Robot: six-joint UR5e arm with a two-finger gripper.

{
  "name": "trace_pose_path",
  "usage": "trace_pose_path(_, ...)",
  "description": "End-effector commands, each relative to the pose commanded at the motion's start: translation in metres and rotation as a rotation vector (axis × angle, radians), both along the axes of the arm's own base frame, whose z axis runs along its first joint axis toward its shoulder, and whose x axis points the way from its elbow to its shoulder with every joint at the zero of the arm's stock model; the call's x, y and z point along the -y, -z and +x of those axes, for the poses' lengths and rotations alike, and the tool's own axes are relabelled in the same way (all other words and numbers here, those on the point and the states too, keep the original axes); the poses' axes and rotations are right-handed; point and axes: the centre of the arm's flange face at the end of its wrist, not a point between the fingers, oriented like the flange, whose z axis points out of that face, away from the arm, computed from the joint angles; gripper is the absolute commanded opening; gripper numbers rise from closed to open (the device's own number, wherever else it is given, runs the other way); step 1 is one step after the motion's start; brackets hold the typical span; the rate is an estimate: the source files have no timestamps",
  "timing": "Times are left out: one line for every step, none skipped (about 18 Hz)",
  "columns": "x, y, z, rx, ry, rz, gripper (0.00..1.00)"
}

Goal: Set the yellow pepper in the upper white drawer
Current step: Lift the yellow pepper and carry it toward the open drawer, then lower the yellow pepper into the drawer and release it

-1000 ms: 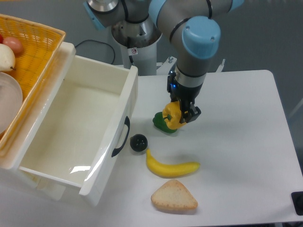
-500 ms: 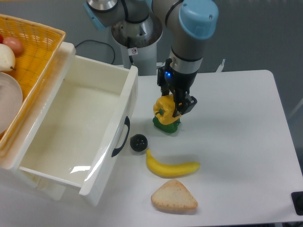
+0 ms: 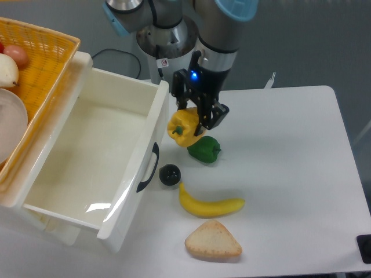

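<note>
My gripper (image 3: 194, 119) is shut on the yellow pepper (image 3: 183, 128) and holds it in the air above the table, just right of the front wall of the upper white drawer (image 3: 87, 153). The drawer is pulled open and its inside is bare white. Its dark curved handle (image 3: 149, 168) faces right, below and left of the pepper. The pepper hangs higher than the drawer's front rim and close to its right corner.
A green pepper (image 3: 204, 149) lies on the table under the gripper. A small black round object (image 3: 169, 174), a banana (image 3: 210, 204) and a bread slice (image 3: 213, 240) lie in front. A yellow woven basket (image 3: 35, 69) with food sits at the far left.
The gripper has carried the yellow pepper up and left toward the drawer. The green pepper stays on the table.
</note>
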Motion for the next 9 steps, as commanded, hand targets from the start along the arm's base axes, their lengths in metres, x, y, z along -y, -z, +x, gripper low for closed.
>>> trace_pose_path(-0.001,-0.003,0.005,0.000,-0.001,0.003,0.07)
trace_pose_path(-0.003,-0.003,0.008,0.014,-0.006,0.009,0.07)
trace_pose_path(-0.005,-0.005,0.009,0.028,-0.014,0.023,0.07)
trace_pose_path(-0.006,-0.007,0.011,0.043,-0.028,0.037,0.07)
trace_pose_path(-0.005,-0.010,0.013,0.054,-0.045,0.045,0.07)
trace_pose_path(-0.005,-0.014,0.016,0.057,-0.056,0.052,0.07)
trace_pose_path(-0.005,-0.015,0.017,0.063,-0.064,0.057,0.07)
trace_pose_path(-0.005,-0.017,0.020,0.069,-0.071,0.065,0.07)
trace_pose_path(-0.009,-0.018,0.024,0.086,-0.077,0.074,0.07)
